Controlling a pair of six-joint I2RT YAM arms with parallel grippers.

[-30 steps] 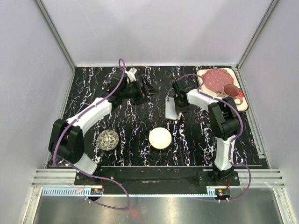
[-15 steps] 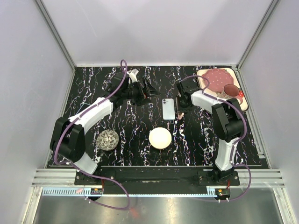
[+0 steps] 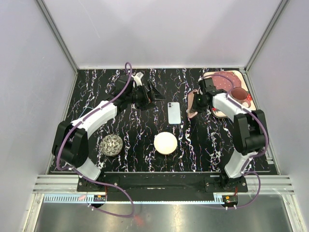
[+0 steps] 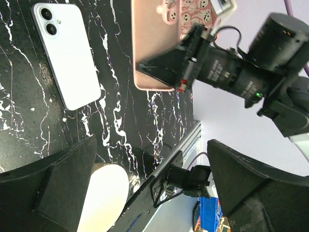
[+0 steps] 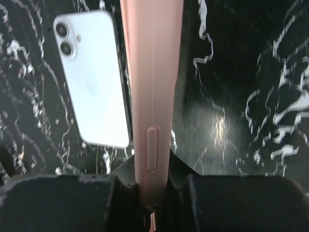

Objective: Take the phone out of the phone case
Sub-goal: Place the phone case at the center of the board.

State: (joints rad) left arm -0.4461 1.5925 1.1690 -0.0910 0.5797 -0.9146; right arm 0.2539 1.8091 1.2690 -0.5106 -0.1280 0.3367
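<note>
The phone (image 3: pixel 174 112) lies flat on the black marbled table, its pale back and twin lenses facing up; it also shows in the left wrist view (image 4: pixel 67 53) and the right wrist view (image 5: pixel 91 77). The pink phone case (image 3: pixel 192 112) is empty and held edge-on just right of the phone by my right gripper (image 3: pixel 197 102), which is shut on it. In the right wrist view the case's side (image 5: pixel 152 96) runs up from between the jaws of the right gripper (image 5: pixel 152 193). My left gripper (image 3: pixel 153 93) hovers open left of the phone, holding nothing; its fingers (image 4: pixel 53 193) frame the left wrist view.
A cream round disc (image 3: pixel 165 143) lies in front of the phone, and a woven ball (image 3: pixel 112 145) sits to the left. A pink patterned board (image 3: pixel 223 82) with a dark red cup (image 3: pixel 239 94) stands at the back right, close to the right arm.
The phone has come out of the case and now lies flat on the table. My right gripper has carried the empty case to the right. The left arm has barely moved.
</note>
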